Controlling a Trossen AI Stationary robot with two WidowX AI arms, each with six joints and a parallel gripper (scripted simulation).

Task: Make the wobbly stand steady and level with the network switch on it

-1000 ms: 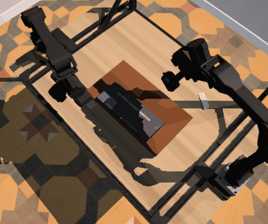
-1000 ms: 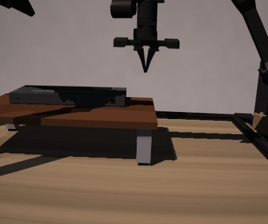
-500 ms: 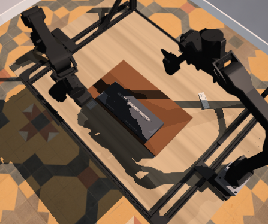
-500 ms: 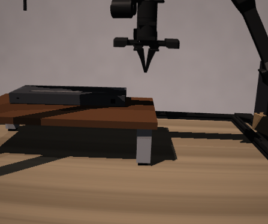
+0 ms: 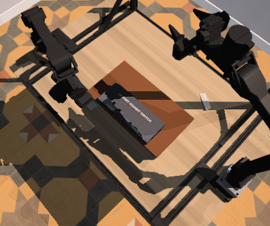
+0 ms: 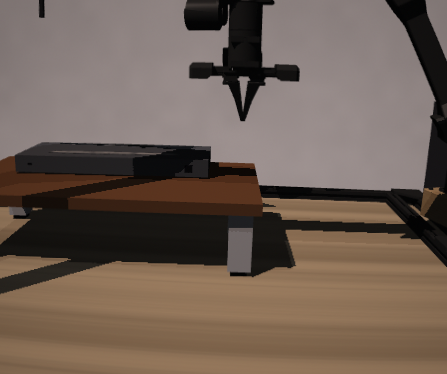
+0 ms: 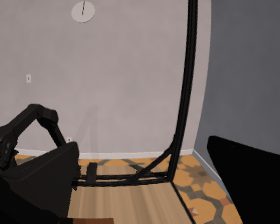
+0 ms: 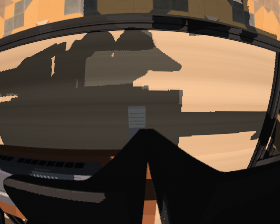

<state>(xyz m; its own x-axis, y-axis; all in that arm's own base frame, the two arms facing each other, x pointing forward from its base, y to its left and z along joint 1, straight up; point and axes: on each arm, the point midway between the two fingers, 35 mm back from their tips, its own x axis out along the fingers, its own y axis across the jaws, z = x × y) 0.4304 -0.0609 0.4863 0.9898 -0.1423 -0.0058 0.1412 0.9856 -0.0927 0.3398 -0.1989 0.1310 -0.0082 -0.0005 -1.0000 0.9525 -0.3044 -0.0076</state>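
"Grippers first: how do yours stand?"

"Your left gripper [image 5: 182, 18] [image 7: 144, 147] has its fingers spread, nothing between them; your right gripper [image 5: 82, 97] [image 6: 243, 119] [image 8: 146, 135] is closed on nothing, pointing down."

"And the stand?"

"You have the brown stand [image 5: 177, 118] [image 6: 174, 195] [image 7: 86, 220] [image 8: 66, 151] on its legs on the table [image 5: 153, 45] [image 6: 324, 325] [image 7: 136, 200] [image 8: 221, 85]. Its top carries the 'gigabit switch' [image 5: 135, 115] [image 6: 79, 164] [image 8: 41, 164], which has to ride along, so you'd best nudge gently. You can't tell from here which foot is short."

"Where are your wedges?"

"One ribbed wedge [image 5: 92, 104] [image 8: 137, 116] lies just beside the stand's edge, below your right fingertips in the wrist view, probably placed for a foot there. Its thin end is hidden. Your other ribbed wedge [image 5: 205, 101] lies on the table beyond the stand's far side, well apart from both grippers, likely a spare."
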